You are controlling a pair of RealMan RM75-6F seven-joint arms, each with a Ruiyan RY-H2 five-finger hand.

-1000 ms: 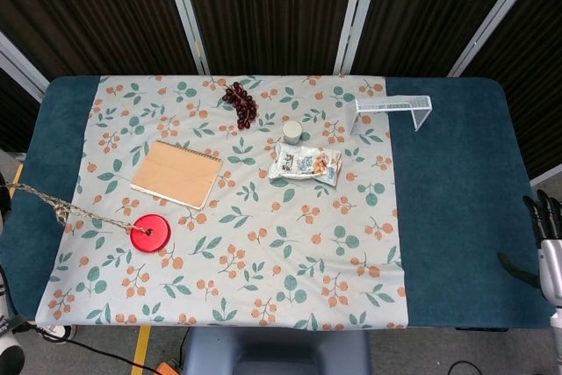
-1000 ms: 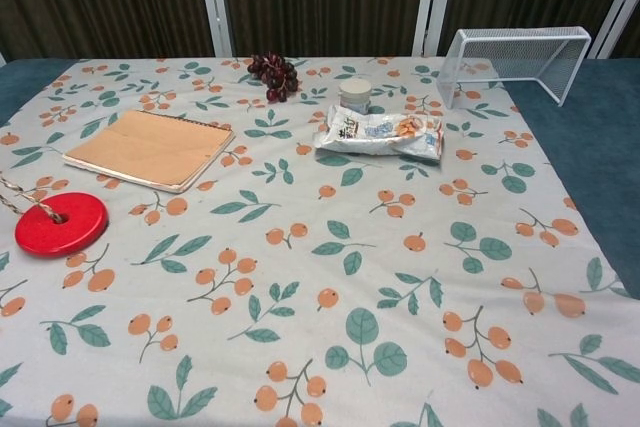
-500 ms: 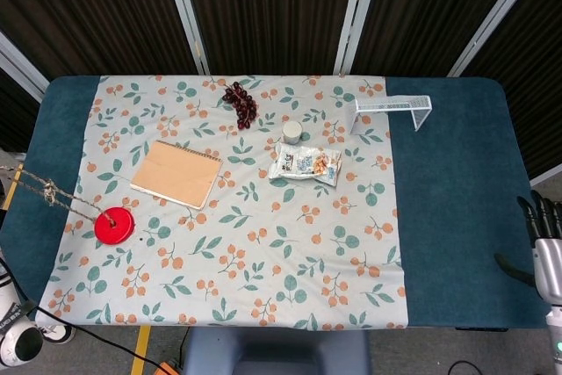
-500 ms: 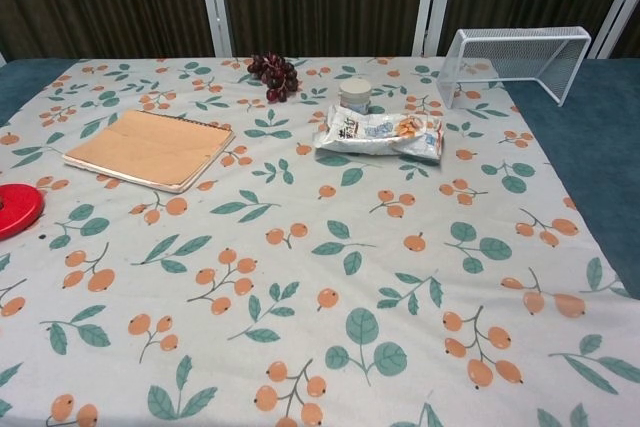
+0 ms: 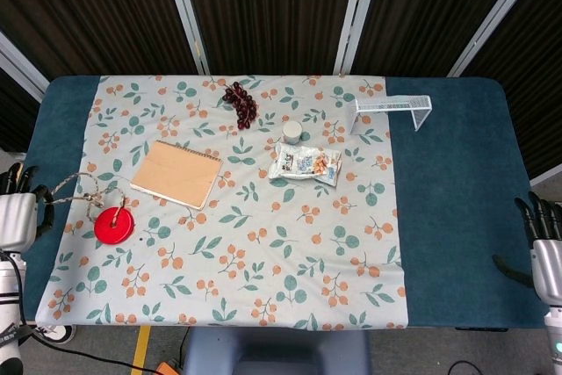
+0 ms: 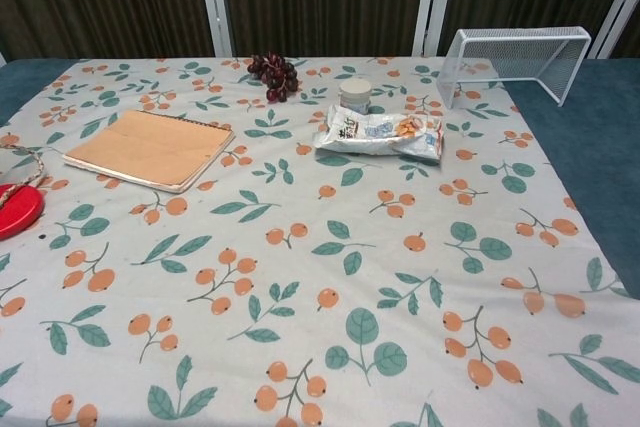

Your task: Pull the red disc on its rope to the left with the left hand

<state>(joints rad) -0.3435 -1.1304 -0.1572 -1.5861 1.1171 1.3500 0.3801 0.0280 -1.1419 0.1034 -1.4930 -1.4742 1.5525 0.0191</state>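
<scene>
1. Now the red disc (image 5: 114, 226) lies near the worktop's (image 5: 457, 217) left edge, its rope (image 5: 75, 189) slack toward our left robot hand (image 5: 18, 217).
2. That robot hand seems to hold the rope; we cannot be sure.
3. Our right robot hand (image 5: 543, 248) idles empty, fingers apart, off the right edge.

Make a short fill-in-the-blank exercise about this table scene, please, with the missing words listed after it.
1. The red disc lies on the ____ side of the floral cloth.
2. The rope runs from the disc to the ____ hand.
3. The grapes lie beyond the ____, toward the curtains.
4. The snack bag lies just in front of the small white ____.

Missing words: left; left; notebook; jar
</scene>
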